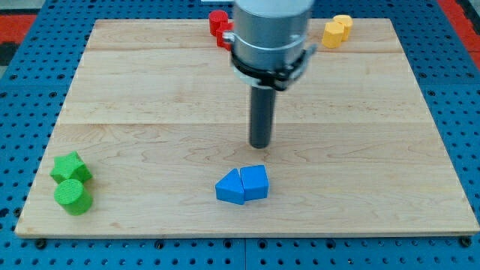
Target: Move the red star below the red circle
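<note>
Our tip (259, 145) rests mid-desk (135, 97), the red circle (217, 19) and red star (224, 36) at 11 o'clock, the star partly hidden; we carry no fingers.

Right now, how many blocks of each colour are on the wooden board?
Red: 2, a red circle and a second red block, the second partly hidden behind the arm at the view's top
Yellow: 2, two yellow blocks touching
Green: 2, the green star and the green cylinder
Blue: 2, two blue blocks touching, one and the other
Total: 8
</note>
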`<state>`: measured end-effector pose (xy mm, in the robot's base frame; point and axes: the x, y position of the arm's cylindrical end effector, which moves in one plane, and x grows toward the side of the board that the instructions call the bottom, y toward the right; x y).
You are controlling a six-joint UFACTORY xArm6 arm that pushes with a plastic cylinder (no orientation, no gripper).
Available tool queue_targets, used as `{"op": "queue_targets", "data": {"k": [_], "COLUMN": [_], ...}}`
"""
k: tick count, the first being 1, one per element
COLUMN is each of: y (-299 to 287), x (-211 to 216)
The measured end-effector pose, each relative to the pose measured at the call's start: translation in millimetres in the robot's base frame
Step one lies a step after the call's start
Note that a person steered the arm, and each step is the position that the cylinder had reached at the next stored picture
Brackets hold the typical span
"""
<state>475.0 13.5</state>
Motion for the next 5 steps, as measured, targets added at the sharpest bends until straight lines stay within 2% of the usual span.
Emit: {"op": "queue_targets", "data": {"k": [1, 3, 4, 5], "y": [17, 69, 57, 54], "x": [-63, -226, -283, -283]}}
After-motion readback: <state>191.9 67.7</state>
